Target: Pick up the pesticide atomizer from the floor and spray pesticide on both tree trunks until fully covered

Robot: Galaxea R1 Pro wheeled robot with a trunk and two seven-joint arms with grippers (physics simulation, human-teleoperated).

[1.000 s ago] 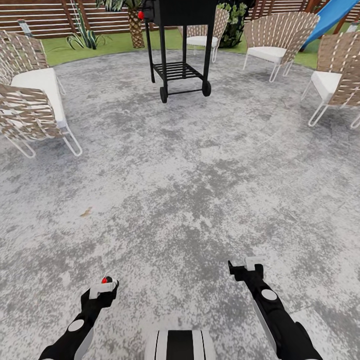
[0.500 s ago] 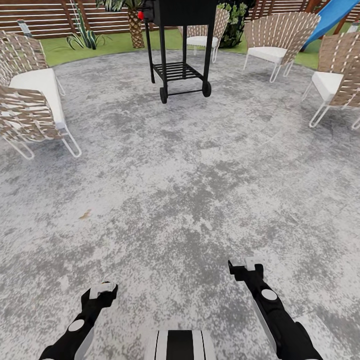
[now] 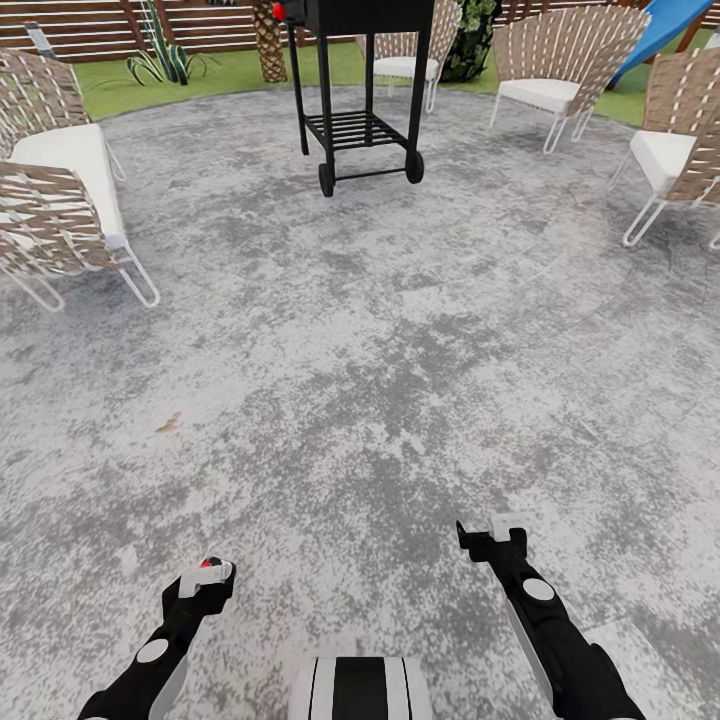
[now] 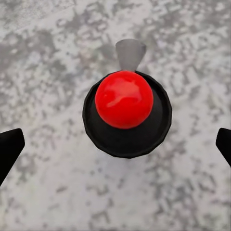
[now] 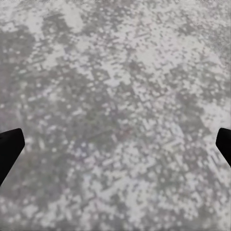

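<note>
Red-topped pesticide atomizer (image 4: 126,114) is below the open left gripper (image 3: 205,578), not held, over grey paving (image 3: 380,350); right gripper (image 3: 492,532) is hanging empty, spread.

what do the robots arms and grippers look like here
Both arms are glossy black with a round white disc set into each forearm. The left gripper and the right gripper are black blocks ending in white tips. In the left wrist view the fingers show as plain black wedges at the picture's edges. No loose cables show. A white trunk part with black stripes sits between the arms.
</note>
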